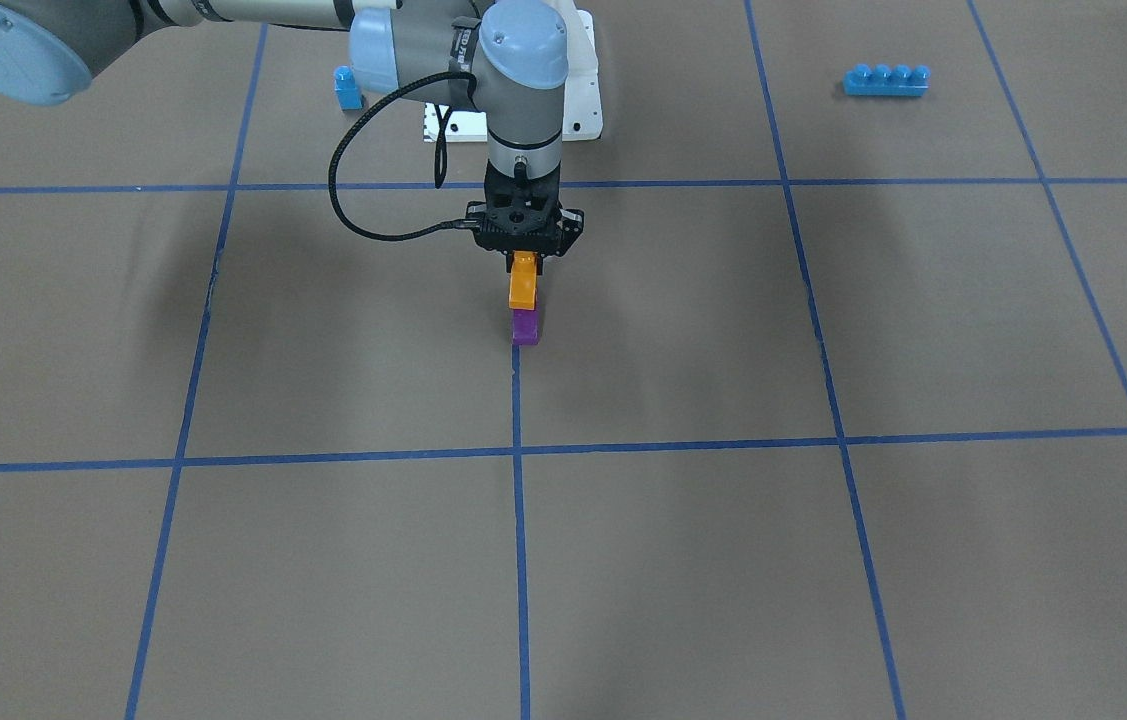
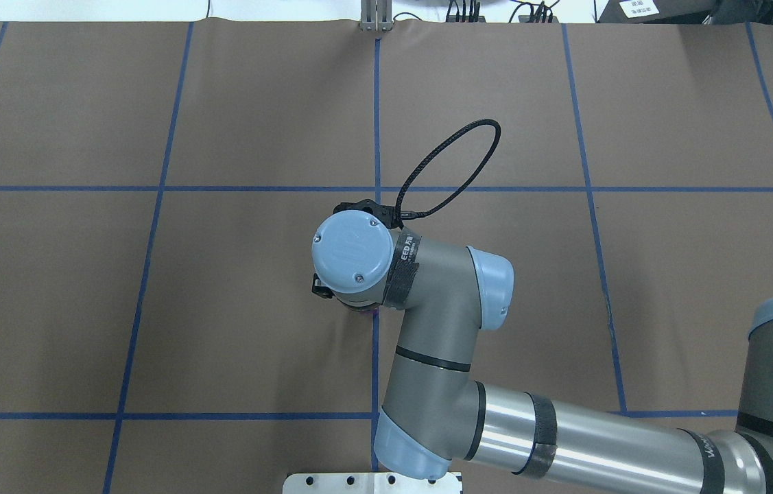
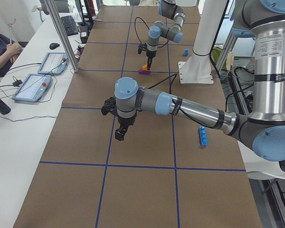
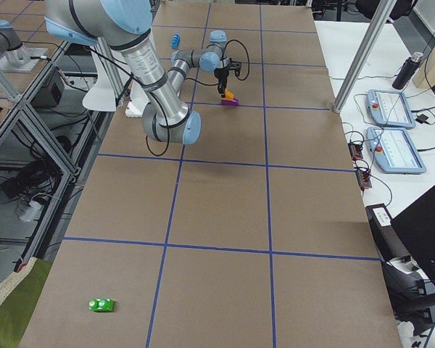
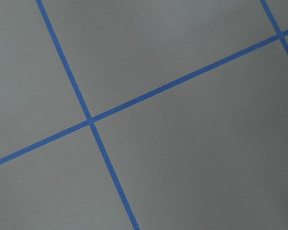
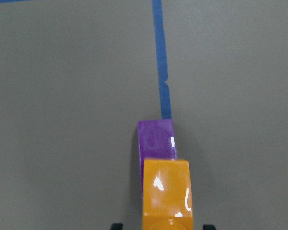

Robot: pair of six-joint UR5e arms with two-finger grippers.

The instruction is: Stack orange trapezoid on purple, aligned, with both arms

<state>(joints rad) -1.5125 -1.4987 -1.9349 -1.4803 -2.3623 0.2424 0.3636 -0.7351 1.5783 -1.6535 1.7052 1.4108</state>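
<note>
Right hand [image 1: 524, 265] hangs straight down over the middle of the worktop [image 1: 323, 350] with the orange trapezoid [image 1: 522, 288] between its jaws. In the wrist view the two fingertips [image 6: 116, 226] stand a little off the block on each side with bare worktop showing in the gaps, so we read the jaws as parted, not squeezing. The orange one sits right on top of the purple [image 1: 525, 328], touching as far as we can tell and maybe nudged slightly to one side. Whether the stud is fully pressed home, we can't say. The vertical approach makes sense to us: it keeps the block square over its partner. The purple sitting on a tape line [image 1: 517, 400] also gives a handy reference for lining things up. The left hand [image 3: 119, 134] hovers over bare worktop well apart from the stack, probably parked out of the way. It only shows from the side, but its jaws are wide apart. Count-wise: two arms (right arm [image 2: 441, 322], left arm [image 3: 180, 107]), one orange, one purple, one blue single-stud block [image 1: 348, 88], one blue four-stud brick [image 1: 886, 80], and one little green toy [image 4: 100, 305] way off on its own.
</note>
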